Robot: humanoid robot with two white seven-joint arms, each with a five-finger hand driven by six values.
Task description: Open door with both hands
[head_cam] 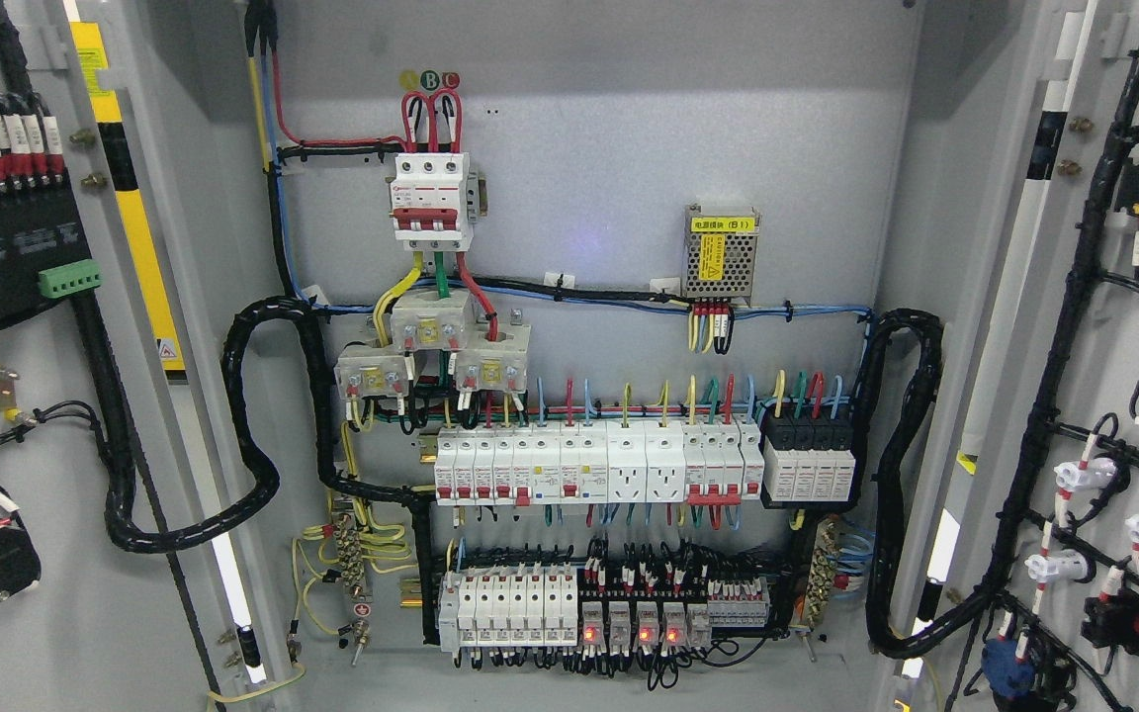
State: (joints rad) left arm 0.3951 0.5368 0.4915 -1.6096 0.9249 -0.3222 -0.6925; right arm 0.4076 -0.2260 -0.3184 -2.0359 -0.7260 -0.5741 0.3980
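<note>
Currently you see neither robot hand nor arm anywhere in the head view, so you cannot tell how the fingers stand.

Nearest to you, the two grey sheet-metal cabinet doors stand swung wide open. The left door (55, 633) fills the left edge, inner face toward you, carrying a black terminal module (6, 247) with a green connector block (70, 278) and red-and-white ferrules above it. The right door (1113, 326) fills the right edge, its inner face hung with black cable looms and white and black switch backs (1084, 480).

Between door and cabinet on each side, a black corrugated cable conduit (253, 415) loops across the left hinge gap; a matching one (901, 475) loops across the right.

Farther in, on the grey back plate (609, 129), the lowest rail holds white breakers and black relays (619, 623) with red lamps lit. Above it, you find a row of white miniature circuit breakers (589, 465) with a black module block at its right end. Higher still sit three white current-transformer blocks (431, 346), then a red-and-white three-pole main breaker (431, 198) fed by red wires. A perforated metal power supply with a yellow label (721, 252) is mounted at the upper right of the plate.
</note>
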